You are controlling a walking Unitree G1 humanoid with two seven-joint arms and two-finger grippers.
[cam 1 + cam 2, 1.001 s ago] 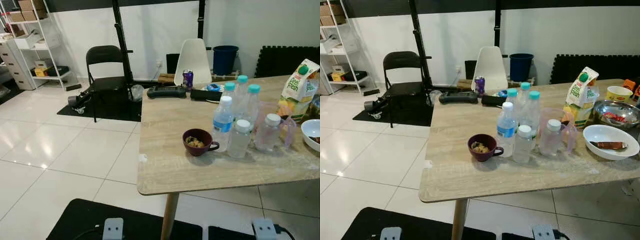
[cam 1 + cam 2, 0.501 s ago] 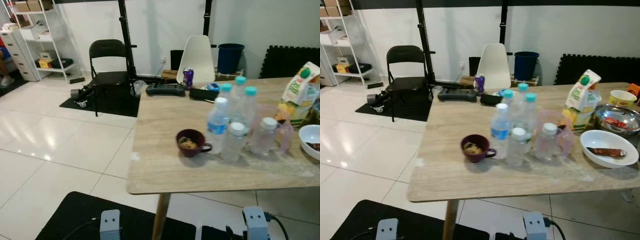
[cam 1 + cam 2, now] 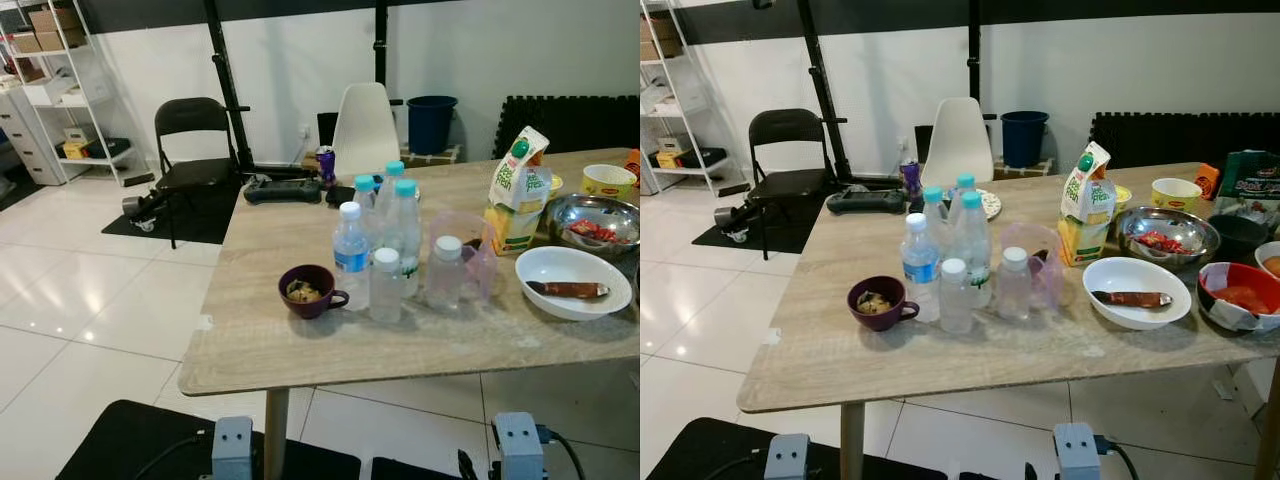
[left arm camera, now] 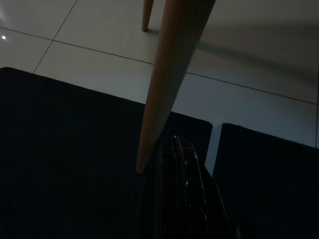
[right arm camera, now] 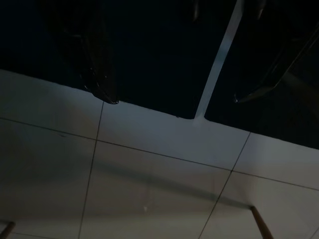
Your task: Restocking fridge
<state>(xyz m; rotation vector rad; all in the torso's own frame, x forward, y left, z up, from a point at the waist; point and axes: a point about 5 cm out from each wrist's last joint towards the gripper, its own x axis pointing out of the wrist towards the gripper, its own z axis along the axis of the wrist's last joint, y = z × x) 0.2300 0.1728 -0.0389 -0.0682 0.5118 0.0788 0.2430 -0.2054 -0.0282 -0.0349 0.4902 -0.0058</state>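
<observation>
The right gripper (image 5: 169, 64) hangs wide open and empty over black floor mats (image 5: 149, 45). The left gripper (image 4: 180, 194) is closed, empty, beside a wooden table leg (image 4: 169, 79). Nothing looks restocked yet: the water bottles (image 3: 955, 265) stand clustered mid-table, the juice carton (image 3: 1086, 203) at their 2 o'clock, and no fridge is visible. The right eye view adds a red bowl (image 3: 1242, 295) at the table's 3 o'clock edge.

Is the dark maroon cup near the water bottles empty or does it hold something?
Not empty. The maroon cup stands upright on the table with pale, lumpy contents visible inside; what they are cannot be told.
</observation>
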